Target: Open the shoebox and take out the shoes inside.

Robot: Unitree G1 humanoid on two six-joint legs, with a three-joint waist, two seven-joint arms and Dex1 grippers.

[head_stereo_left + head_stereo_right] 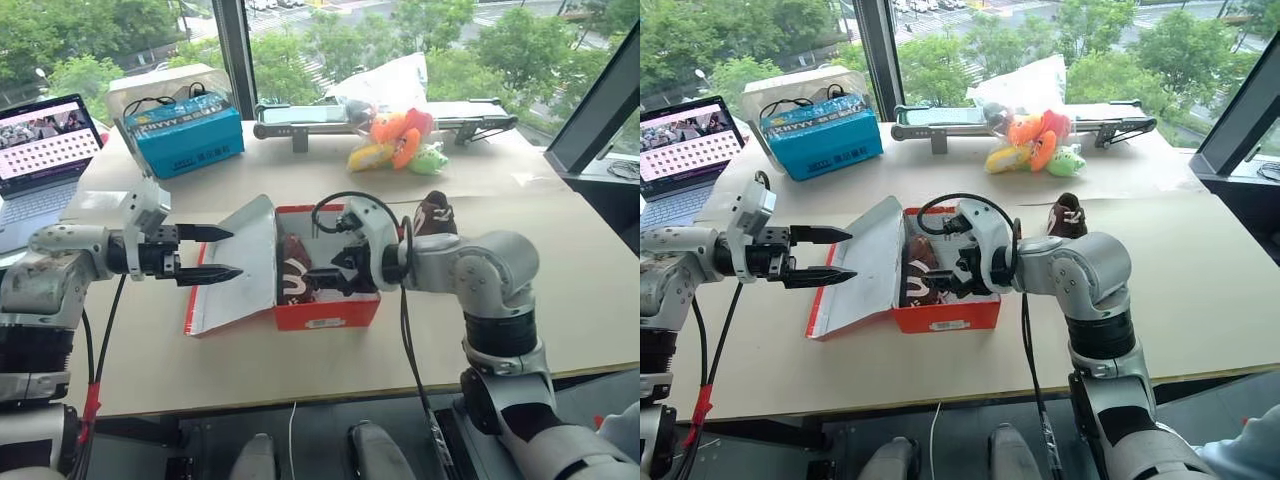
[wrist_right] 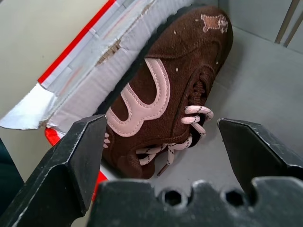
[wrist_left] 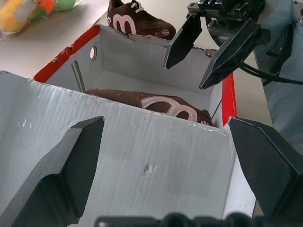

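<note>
The red shoebox (image 1: pixel 327 312) stands open at the table's middle, its lid (image 1: pixel 236 268) folded out flat to the left, pale inside up. One dark brown shoe (image 2: pixel 165 90) with pale pink markings and laces lies inside against the left wall. A second shoe (image 1: pixel 433 213) rests on the table to the right of the box, near its back right corner. My right gripper (image 1: pixel 322 280) reaches down into the box, open, its fingers (image 2: pixel 80 156) on either side of the shoe's laces without touching. Over the lid's left edge my left gripper (image 1: pixel 237 252) hovers open and empty, pointing at the box.
A blue box (image 1: pixel 186 136) and a laptop (image 1: pixel 42 150) stand at the back left. Orange, yellow and green plush toys (image 1: pixel 399 141) lie at the back middle beside a long grey device (image 1: pixel 300 116). Black cables run along both arms.
</note>
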